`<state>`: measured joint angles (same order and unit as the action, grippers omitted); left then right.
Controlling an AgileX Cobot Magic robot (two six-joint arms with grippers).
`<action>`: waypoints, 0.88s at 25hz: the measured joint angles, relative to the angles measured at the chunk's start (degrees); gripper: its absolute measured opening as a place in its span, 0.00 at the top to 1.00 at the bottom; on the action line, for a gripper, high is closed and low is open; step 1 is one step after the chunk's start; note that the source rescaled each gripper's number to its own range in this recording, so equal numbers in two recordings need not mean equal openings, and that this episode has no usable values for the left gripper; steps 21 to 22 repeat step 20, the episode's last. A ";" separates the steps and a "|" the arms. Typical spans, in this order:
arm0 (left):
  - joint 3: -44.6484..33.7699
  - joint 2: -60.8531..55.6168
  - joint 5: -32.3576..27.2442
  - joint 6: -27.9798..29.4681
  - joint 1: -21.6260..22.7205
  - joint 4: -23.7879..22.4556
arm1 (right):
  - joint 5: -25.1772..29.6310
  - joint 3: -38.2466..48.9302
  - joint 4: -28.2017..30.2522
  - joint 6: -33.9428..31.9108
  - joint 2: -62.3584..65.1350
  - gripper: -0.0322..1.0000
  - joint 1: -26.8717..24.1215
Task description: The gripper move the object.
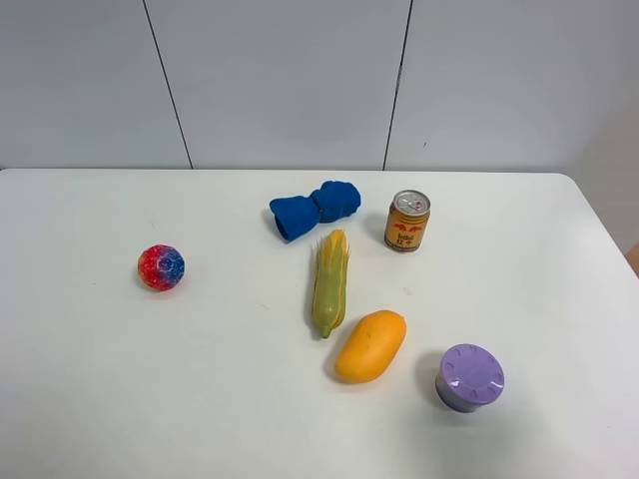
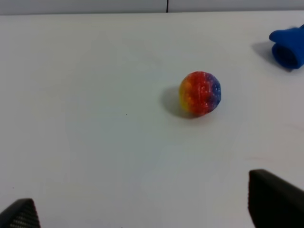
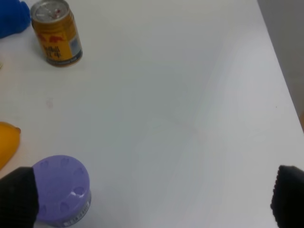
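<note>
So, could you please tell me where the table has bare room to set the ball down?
Bare stretches: all around the ball, between it and the corn; the near edge in front of the mango; and right of the can, behind the purple jar. It is crowded mid-table, where the blue cloth, can, corn and mango cluster.

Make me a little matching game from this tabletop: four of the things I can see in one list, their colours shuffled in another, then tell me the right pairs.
Things:
1. ball
2. mango
3. jar
4. cloth

Colours:
A. purple
B. solid blue
C. red with yellow and blue patches
D. orange

Pairs: 1-C, 2-D, 3-A, 4-B.

The ball sits alone on the left of the white table; the other three cluster toward the middle and right.
</note>
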<state>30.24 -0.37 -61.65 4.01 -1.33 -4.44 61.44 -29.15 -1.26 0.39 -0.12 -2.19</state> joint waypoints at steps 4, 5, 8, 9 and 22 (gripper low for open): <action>0.00 0.00 0.00 0.00 0.00 -0.06 | 0.23 0.05 0.00 0.00 0.28 0.00 0.00; 0.00 0.00 0.00 0.00 0.00 -0.11 | 0.16 0.11 0.00 0.00 0.28 0.00 0.00; 0.00 0.00 0.00 0.00 0.00 -0.17 | -0.18 0.16 0.06 0.00 0.28 0.00 0.00; 0.00 0.00 0.00 0.06 0.00 -0.22 | -0.29 0.16 0.10 0.00 0.28 0.00 0.00; 0.00 0.00 0.00 0.07 0.00 -0.22 | -0.41 0.16 0.10 0.00 0.28 0.00 0.00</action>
